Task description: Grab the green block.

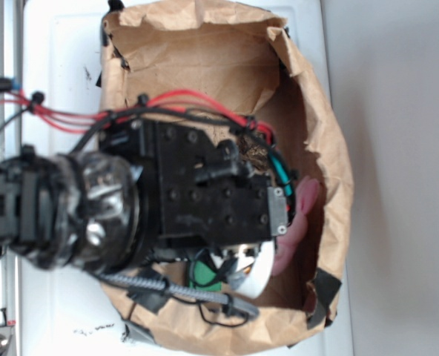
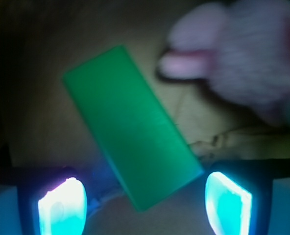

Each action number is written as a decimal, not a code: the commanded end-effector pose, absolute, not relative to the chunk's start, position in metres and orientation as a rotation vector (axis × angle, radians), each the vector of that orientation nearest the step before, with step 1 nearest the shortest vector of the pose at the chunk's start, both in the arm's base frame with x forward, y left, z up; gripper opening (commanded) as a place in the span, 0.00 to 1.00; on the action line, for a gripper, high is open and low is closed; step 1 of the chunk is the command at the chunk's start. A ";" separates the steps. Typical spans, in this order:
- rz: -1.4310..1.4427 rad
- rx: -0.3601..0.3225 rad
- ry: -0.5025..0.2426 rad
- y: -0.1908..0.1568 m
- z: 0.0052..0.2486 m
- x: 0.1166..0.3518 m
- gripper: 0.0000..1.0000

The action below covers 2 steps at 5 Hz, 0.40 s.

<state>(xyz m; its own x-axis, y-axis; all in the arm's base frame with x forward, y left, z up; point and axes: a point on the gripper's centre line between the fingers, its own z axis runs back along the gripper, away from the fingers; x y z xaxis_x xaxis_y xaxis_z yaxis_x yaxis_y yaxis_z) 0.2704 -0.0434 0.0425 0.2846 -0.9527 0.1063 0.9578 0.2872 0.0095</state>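
Note:
The green block (image 2: 130, 125) lies flat on brown paper, its long axis running from upper left to lower right in the wrist view. Its lower end reaches between my two glowing pads (image 2: 62, 208). My gripper (image 2: 145, 205) is open, with a gap on each side of the block and neither pad touching it. In the exterior view only a small piece of the green block (image 1: 203, 276) shows below the arm, and my gripper itself is hidden under the black wrist housing (image 1: 205, 185).
A pink plush bunny (image 2: 243, 54) lies to the right of the block's far end; its pink body (image 1: 297, 222) shows at the bag's right side. The brown paper bag walls (image 1: 331, 148) ring the whole work area. Red and black cables (image 1: 167, 107) run along the arm.

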 end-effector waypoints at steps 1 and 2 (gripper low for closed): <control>-1.427 -0.093 -0.243 -0.063 0.068 0.279 1.00; -1.433 -0.134 -0.245 -0.069 0.068 0.293 1.00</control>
